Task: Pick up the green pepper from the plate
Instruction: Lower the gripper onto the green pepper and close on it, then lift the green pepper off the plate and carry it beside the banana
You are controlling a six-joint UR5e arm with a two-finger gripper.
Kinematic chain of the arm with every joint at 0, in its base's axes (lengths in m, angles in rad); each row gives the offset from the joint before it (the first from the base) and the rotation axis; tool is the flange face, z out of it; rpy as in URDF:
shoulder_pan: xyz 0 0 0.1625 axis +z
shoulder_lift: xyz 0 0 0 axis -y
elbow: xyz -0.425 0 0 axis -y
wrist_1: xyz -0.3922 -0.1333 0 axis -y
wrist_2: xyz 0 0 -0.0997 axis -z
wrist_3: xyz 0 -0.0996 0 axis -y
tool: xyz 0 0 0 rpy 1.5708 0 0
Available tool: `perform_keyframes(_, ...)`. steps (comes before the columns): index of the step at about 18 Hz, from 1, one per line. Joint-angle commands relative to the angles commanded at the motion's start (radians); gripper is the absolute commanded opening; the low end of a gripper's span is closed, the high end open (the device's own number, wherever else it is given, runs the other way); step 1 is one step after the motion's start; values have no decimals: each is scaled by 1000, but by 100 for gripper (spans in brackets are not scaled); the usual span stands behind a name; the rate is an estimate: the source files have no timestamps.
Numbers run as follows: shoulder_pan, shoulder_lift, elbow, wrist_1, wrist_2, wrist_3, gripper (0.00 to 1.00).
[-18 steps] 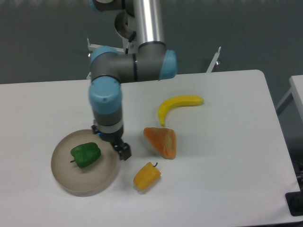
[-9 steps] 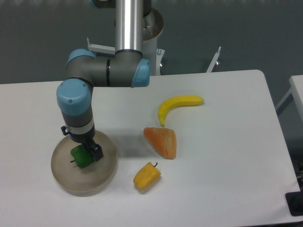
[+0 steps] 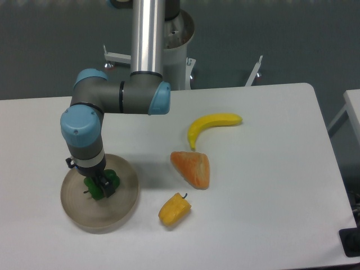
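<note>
The green pepper (image 3: 111, 178) lies on the round beige-grey plate (image 3: 121, 207) at the table's front left. My gripper (image 3: 102, 187) has come left and down over the pepper and covers most of it. Only dark-green edges of the pepper show on either side of the black fingers (image 3: 107, 189). The fingers sit around or against the pepper, which still rests on the plate. The jaws are open.
A yellow pepper (image 3: 174, 209) lies just right of the plate. An orange wedge-shaped piece (image 3: 193, 167) lies in the middle of the table. A yellow banana (image 3: 211, 126) lies behind it. The arm's base column (image 3: 147, 39) stands at the back.
The arm swung left from the plate's right rim to over the pepper, then came down lower onto it. The pepper has stayed in place on the plate.
</note>
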Motion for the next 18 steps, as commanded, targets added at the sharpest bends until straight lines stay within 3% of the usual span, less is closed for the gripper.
perform_keyframes(1,-3,0,-2,0,5,5,95)
perform_keyframes(3,-3,-2,-2,-2,2,3,45)
perform_keyframes(4,-3,0,-2,-3,0,0,32)
perform_keyframes(11,15,92,18,-8,38,14,32)
perform_keyframes(16,147,196,2,-18,67,64,32)
perform_keyframes(18,187,205,0,-60,69,106,32)
